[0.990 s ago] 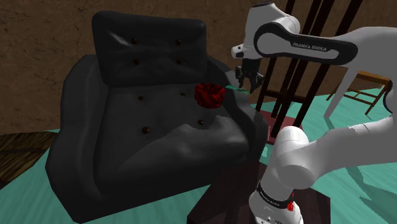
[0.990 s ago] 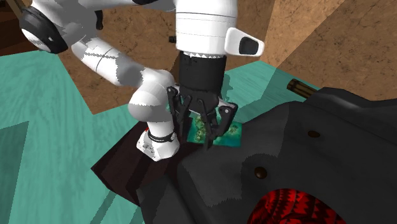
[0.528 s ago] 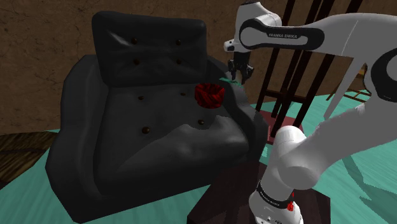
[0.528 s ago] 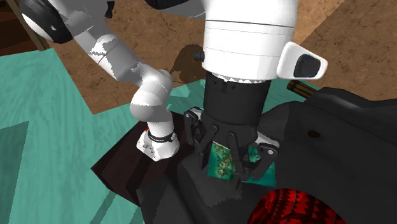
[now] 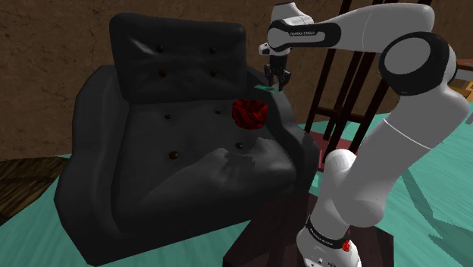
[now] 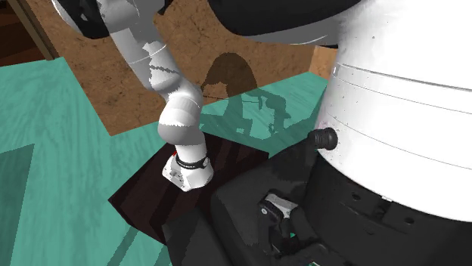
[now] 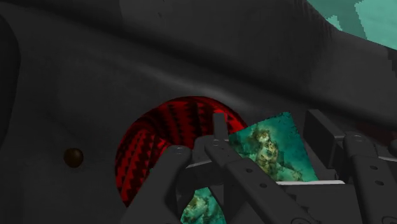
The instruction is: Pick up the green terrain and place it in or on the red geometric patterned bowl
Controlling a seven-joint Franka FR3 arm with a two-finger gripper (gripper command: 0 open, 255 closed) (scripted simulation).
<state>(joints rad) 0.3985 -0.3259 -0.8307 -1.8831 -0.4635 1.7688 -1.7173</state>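
The green terrain [image 7: 280, 156] is a flat teal-green tile with brownish patches, clasped between my black fingers. My gripper [image 7: 267, 135] is shut on it and hangs just above the armchair seat, with the tile's edge over the near rim of the red patterned bowl [image 7: 156, 137]. In the shoulder view the gripper [image 5: 274, 82] hovers slightly up and to the right of the bowl [image 5: 249, 113], and a sliver of the green terrain [image 5: 265, 89] shows below it. In the second exterior view the white hand hides the bowl.
The bowl rests on the seat of a black buttoned armchair [image 5: 167, 136], close to its armrest [image 5: 292, 133]. A dark wooden chair frame [image 5: 345, 83] stands behind the arm. My stand [image 5: 303, 243] sits on a teal rug [image 5: 432, 212].
The gripper has carried the green terrain from beside the armrest leftward in the shoulder view, over the armrest to the bowl's edge. It has moved in front of the second exterior camera.
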